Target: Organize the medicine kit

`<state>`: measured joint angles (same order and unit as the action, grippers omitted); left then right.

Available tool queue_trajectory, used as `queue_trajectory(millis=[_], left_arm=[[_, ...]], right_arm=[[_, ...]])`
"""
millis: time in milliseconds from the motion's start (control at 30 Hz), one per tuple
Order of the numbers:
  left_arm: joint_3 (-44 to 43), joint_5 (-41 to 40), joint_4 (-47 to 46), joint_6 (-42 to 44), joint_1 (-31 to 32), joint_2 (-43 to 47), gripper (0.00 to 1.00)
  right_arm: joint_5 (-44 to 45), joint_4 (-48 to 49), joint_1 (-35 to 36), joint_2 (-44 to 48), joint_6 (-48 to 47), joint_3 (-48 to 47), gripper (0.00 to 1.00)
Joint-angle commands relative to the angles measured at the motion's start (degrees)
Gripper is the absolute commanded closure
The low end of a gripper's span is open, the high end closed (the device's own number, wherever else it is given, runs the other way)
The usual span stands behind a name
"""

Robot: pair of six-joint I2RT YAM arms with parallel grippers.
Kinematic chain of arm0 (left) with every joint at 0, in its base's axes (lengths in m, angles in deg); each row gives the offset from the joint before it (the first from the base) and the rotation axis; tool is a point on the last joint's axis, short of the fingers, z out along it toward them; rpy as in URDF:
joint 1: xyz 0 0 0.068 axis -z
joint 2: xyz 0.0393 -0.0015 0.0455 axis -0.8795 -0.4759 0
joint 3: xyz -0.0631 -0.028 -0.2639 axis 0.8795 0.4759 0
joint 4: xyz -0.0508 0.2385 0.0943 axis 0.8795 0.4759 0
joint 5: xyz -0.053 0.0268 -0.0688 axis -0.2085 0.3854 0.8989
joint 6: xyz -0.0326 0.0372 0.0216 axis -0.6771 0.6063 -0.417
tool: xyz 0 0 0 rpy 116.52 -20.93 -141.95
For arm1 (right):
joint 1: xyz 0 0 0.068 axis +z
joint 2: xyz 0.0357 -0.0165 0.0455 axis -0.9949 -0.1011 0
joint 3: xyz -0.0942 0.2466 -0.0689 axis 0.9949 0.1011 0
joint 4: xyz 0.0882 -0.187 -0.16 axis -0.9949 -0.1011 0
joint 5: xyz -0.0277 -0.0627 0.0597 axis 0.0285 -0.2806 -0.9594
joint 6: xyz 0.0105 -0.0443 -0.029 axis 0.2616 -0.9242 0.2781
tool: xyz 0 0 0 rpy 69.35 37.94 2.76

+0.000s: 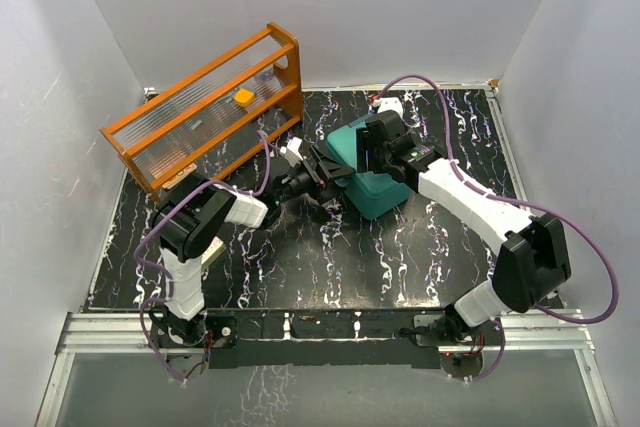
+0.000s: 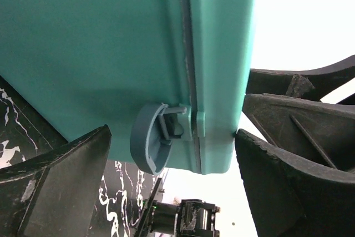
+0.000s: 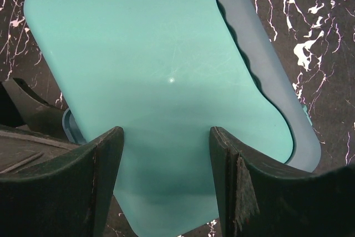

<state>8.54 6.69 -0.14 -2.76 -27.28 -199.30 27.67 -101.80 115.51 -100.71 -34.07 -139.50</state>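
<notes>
Left wrist view: my left end effector (image 2: 172,170) sits spread astride the latch (image 2: 145,145) of the medicine kit (image 2: 100,43), right end effector (image 3: 166,142) spread above the lid (image 3: 155,54); apparently unlatched, organizing barely begun.

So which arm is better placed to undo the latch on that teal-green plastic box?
Probably left. The left gripper, open, straddles the edge of the teal-green plastic box where the small grey-blue latch sits. The right gripper, also open, is over the smooth lid, away from the latch.
</notes>
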Motion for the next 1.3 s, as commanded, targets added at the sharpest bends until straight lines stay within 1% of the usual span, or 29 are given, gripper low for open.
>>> queue_trajectory(millis=[0,200,300,467,567,700,767,833,933,1133,1267], left_arm=[[-0.81,-0.38,-4.49,-1.38,0.5,0.05,0.09],[-2.1,-1.96,-3.62,1.62,0.5,0.59,0.12],[-2.56,-1.84,-3.94,2.23,0.5,0.4,0.16],[-2.63,-1.3,-2.57,2.14,0.5,1.89,0.31],[-2.15,-1.34,-1.55,1.95,0.5,3.74,0.37],[-3.0,-0.92,1.91,2.15,0.5,5.44,0.47],[-4.48,-0.18,5.17,1.58,0.5,5.54,0.52],[-6.07,0.74,9.49,1.48,0.5,5.51,0.53],[-6.11,0.65,12.05,0.63,0.5,6.05,0.56],[-6.33,1.39,13.83,0.14,0.5,7.61,0.54],[-6.97,1.05,17.24,2.3,0.5,10.17,0.51]], right_arm=[[-2.55,-5.67,-0.36,-1.32,0.42,3.79,0.39],[-2.37,-5.4,-0.37,-1.0,0.42,4.48,0.39],[-2.46,-5.04,-0.42,-0.9,0.4,4.94,0.39],[-2.43,-4.82,-0.42,-0.86,0.4,5.34,0.39],[-2.3,-4.67,-0.38,-0.81,0.41,5.54,0.39],[-2.33,-4.47,-0.37,-0.89,0.57,5.72,0.4],[-2.33,-4.47,-0.37,-0.9,0.67,5.82,0.39],[-2.25,-4.38,-0.37,-0.87,0.66,5.87,0.4],[-2.11,-4.3,-0.42,-0.79,0.61,6.08,0.4],[-2.36,-3.96,-0.41,-0.82,0.7,6.31,0.4],[-2.4,-3.91,-0.4,-0.73,0.7,6.65,0.4]])
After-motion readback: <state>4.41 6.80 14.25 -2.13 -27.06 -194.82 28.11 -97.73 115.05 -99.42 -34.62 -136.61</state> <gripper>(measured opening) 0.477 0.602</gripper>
